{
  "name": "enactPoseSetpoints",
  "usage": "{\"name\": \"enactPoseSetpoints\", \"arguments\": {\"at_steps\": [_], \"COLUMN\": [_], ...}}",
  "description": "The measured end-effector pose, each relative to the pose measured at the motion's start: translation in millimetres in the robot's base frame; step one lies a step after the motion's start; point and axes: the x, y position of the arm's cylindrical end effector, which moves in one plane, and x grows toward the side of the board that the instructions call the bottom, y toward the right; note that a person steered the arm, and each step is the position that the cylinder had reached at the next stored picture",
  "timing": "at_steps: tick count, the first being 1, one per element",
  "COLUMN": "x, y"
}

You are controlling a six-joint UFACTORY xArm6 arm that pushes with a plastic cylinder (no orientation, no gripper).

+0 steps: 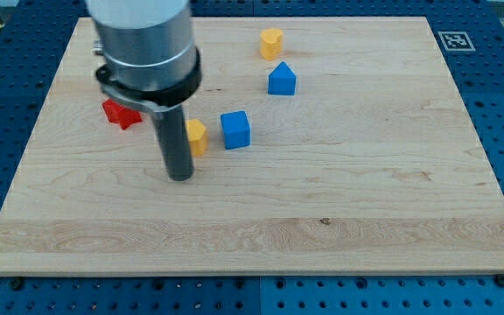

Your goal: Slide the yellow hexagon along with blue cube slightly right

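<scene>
A yellow hexagon point(198, 136) sits near the board's middle, partly hidden behind my rod. A blue cube point(235, 129) stands just to its right, a small gap between them. My tip point(180, 177) rests on the board just left of and below the yellow hexagon, close to it; I cannot tell whether it touches.
A red block point(122, 114) lies at the view's left, partly hidden by the arm. A blue house-shaped block point(282, 80) and a second yellow block point(271, 42) sit toward the view's top. The wooden board point(366, 219) has a tag point(451, 40) at its top right corner.
</scene>
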Motion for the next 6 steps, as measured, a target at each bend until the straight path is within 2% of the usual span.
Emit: {"name": "enactPoseSetpoints", "arguments": {"at_steps": [2, 3, 5, 6], "x": [-37.3, -39.9, -39.9, -39.9], "y": [-17.9, 1.3, 85.7, 107.9]}}
